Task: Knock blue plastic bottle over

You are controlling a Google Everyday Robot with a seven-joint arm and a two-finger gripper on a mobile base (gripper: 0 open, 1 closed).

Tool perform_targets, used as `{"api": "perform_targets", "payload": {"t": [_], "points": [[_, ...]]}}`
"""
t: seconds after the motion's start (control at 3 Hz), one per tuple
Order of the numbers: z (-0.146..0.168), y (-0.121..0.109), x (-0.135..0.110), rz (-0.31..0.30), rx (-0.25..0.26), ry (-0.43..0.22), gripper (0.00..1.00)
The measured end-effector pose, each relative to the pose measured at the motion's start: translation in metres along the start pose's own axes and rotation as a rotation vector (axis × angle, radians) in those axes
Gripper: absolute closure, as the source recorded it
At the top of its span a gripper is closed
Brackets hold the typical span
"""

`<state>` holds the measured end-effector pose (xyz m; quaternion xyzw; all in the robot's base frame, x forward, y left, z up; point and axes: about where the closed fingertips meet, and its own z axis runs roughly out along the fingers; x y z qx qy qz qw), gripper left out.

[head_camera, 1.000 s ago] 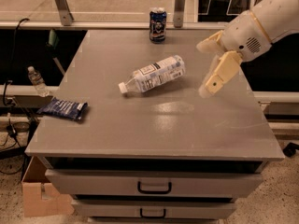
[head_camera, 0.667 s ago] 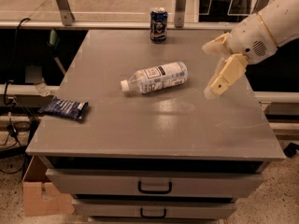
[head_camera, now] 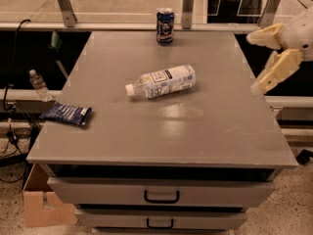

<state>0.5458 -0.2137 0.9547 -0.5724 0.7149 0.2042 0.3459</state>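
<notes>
The blue plastic bottle [head_camera: 162,82] lies on its side near the middle of the grey table [head_camera: 161,131], white cap pointing left, label facing up. My gripper [head_camera: 255,61] is at the right edge of the view, above the table's right edge and well apart from the bottle. Its two cream fingers [head_camera: 276,71] are spread apart and hold nothing.
A dark blue drink can [head_camera: 165,26] stands upright at the table's back edge. A dark blue snack bag [head_camera: 66,113] lies at the left edge. A tiny clear bottle [head_camera: 39,85] stands off the table to the left. Drawers [head_camera: 161,196] are below the front edge, a cardboard box [head_camera: 43,204] on the floor.
My gripper has drawn back to the right, away from the lying bottle. The bottle stays on its side.
</notes>
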Motion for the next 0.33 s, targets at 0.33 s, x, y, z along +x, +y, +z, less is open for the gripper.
{"api": "perform_targets", "payload": {"t": [0.33], "points": [[-0.0025,-0.0034,-0.0054,-0.011,0.012,-0.006,0.0]]}}
